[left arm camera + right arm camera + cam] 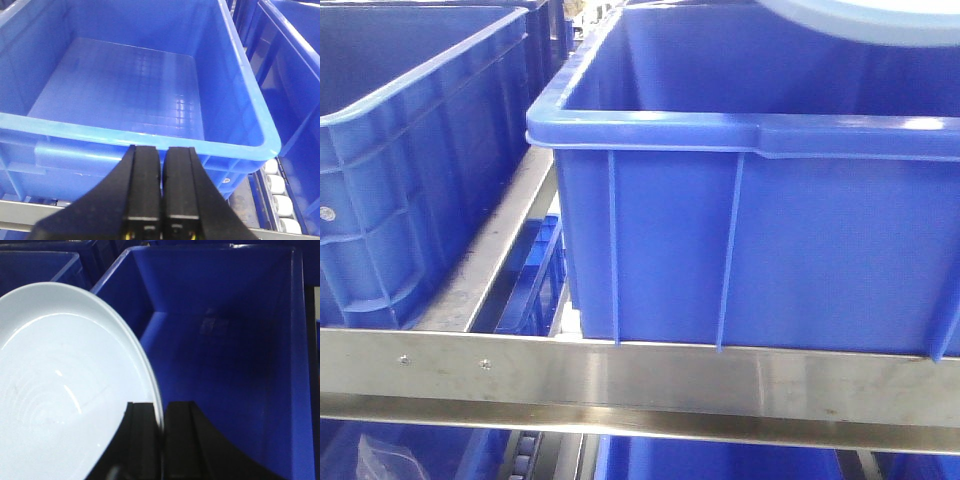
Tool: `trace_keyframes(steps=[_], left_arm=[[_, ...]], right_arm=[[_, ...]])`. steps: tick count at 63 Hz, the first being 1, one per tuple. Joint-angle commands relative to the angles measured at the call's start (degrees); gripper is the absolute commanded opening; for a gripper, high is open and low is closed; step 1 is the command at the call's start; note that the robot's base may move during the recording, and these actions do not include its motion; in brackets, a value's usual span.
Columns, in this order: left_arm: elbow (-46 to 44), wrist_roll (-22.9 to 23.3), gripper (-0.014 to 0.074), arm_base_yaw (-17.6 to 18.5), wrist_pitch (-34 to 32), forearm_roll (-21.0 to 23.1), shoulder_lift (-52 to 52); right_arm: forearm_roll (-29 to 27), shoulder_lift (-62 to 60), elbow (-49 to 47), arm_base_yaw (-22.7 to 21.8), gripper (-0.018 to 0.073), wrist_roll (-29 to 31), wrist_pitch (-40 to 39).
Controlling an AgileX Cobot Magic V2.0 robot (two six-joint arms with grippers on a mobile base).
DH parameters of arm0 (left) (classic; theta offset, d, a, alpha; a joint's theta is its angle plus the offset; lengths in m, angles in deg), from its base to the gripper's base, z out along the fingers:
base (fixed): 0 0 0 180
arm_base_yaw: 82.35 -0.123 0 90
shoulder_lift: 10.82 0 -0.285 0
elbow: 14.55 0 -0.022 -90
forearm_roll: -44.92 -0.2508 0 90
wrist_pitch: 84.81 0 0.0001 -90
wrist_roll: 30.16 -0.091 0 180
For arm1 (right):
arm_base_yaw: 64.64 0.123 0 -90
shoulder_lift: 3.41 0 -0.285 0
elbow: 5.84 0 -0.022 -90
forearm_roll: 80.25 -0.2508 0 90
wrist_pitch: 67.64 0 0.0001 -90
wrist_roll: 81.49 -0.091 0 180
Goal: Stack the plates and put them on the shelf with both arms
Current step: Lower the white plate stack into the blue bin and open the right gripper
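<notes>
Front view: big blue crate [740, 230] sits right behind the steel shelf rail [640, 385], plate [880, 20] edge peeking over its far rim. Left wrist: left gripper [161, 200] clenched on nothing, above another crate [150, 145], bare floor inside. Right wrist: right gripper [162, 440] pinching the plates' [65, 385] rim over the crate's open interior.

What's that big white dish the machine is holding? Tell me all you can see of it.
The plate is large, round and shallow, glossy pale blue-white like glazed ceramic, with a low upturned rim and plain centre. It is held tilted, its rim pinched between the right gripper's black fingers, above an empty blue crate. Whether it is one plate or two stacked cannot be told.
</notes>
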Motion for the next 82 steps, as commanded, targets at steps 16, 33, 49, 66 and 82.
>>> trace_keyframes(steps=[16,33,49,66,82], left_arm=[[-1.76,0.51,0.0092,-0.01,-5.23,0.21,0.47],[-1.76,0.51,0.0092,-0.01,-5.23,0.21,0.47],[-1.76,0.51,0.0092,-0.01,-5.23,0.21,0.47],[-1.76,0.51,0.0092,-0.01,-5.23,0.21,0.47],[-1.76,0.51,0.0092,-0.01,-5.23,0.21,0.47]], right_arm=[[-0.22,9.18,-3.66,-0.40,0.0048,0.16,-13.08],[-0.22,19.99,-7.30,-0.40,0.0048,0.16,-19.46],[-0.22,26.78,-11.02,-3.80,0.0048,0.16,-23.29],[-0.22,29.19,-11.88,-10.58,0.0048,0.16,-23.45],[0.05,30.01,-11.88,-11.22,0.0200,0.21,-23.73]])
